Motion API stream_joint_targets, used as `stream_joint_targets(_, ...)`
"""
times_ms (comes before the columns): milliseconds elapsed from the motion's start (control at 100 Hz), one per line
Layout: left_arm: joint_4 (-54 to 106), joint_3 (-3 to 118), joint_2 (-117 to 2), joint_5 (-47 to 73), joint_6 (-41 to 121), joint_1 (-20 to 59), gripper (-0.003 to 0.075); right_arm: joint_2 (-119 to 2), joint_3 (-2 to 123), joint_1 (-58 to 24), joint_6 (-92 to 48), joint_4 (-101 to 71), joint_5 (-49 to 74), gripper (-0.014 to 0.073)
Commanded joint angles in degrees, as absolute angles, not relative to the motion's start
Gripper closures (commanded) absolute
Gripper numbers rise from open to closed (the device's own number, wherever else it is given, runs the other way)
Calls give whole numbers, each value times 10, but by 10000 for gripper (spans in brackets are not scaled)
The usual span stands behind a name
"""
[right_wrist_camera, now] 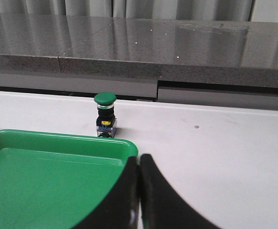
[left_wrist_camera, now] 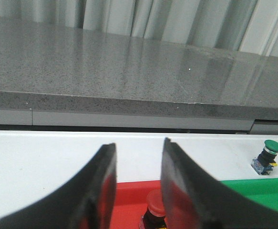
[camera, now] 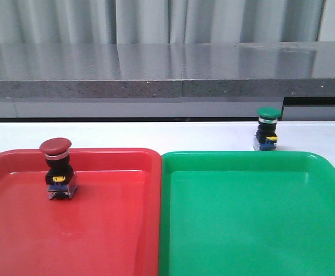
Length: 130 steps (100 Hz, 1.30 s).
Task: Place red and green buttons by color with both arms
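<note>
The red button stands upright inside the red tray, near its far left part. It shows in the left wrist view, partly behind one finger of my open, empty left gripper. The green button stands upright on the white table just beyond the green tray. It also shows in the left wrist view and in the right wrist view. My right gripper is shut and empty over the green tray's near right corner. Neither gripper shows in the front view.
The red tray and green tray lie side by side on the white table. A grey stone ledge runs along the back with curtains behind it.
</note>
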State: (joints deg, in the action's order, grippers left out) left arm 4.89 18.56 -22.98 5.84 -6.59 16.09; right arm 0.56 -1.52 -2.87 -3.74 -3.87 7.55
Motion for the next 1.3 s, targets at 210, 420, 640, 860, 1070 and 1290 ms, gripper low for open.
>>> stream_joint_targets(210,48,187,-188,22,-70,159,739,18,-7,-26,-39,-34,31,661)
stream_joint_targets(420,48,187,-188,22,-70,159,739,18,-7,-26,-39,-34,31,661)
stream_joint_targets(640,48,187,-188,22,-70,159,740,18,-7,-26,-39,-34,31,661)
stream_joint_targets(860,48,187,-188,22,-70,159,739,18,-7,-26,-39,-34,31,661)
stream_joint_targets(1070,43,186,-188,22,-70,159,739,18,-7,-26,-39,-34,31,661)
stream_joint_targets(1290,-20,162,-169,22,-70,153,739,18,-7,-26,-39,-34,31,661)
